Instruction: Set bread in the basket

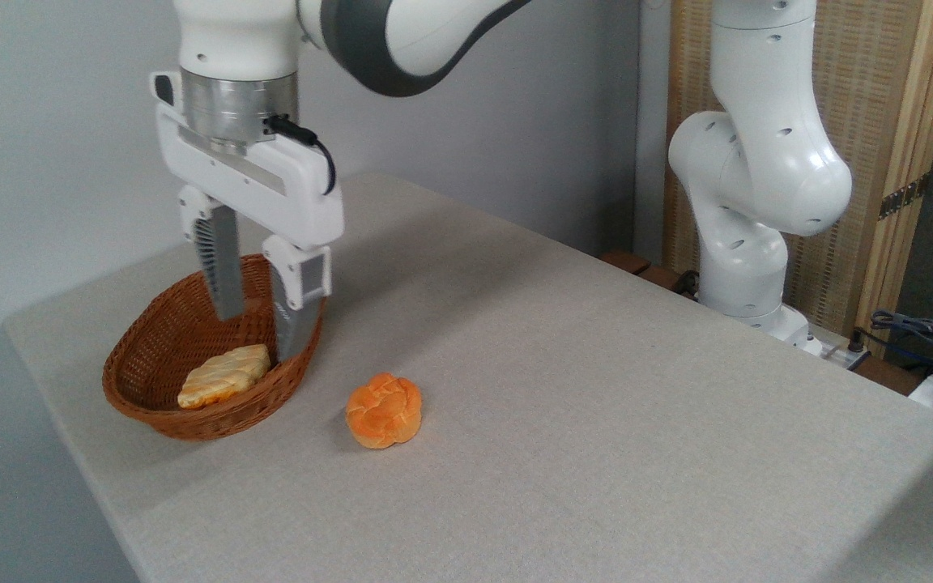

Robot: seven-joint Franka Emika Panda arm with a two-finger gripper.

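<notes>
Camera view
Bread: the bread (223, 375) lies inside the basket (146, 397), on its floor, toward the front wall.
Gripper: the gripper (260, 334) hangs over the basket with the jaws apart and nothing between them; the fingertips are well above the bread, and neither one touches it.
Step in hand: in my judgement the bread is delivered, and what remains is to take the arm away.
How to do it well: lift straight up with the jaws left apart, so no finger catches the wicker rim or drags the bread; move sideways only once clear of the rim.
Other bun: an orange knotted bun (384, 410) sits on the table, near the basket on the right, apart from it.
Surface: the table (596, 421) has a plain grey cloth-like top.
Room: pale wall behind; the arm base (746, 275) stands at the table's far right, before a wooden screen (912, 121); cables (928, 332) at the right edge.
</notes>
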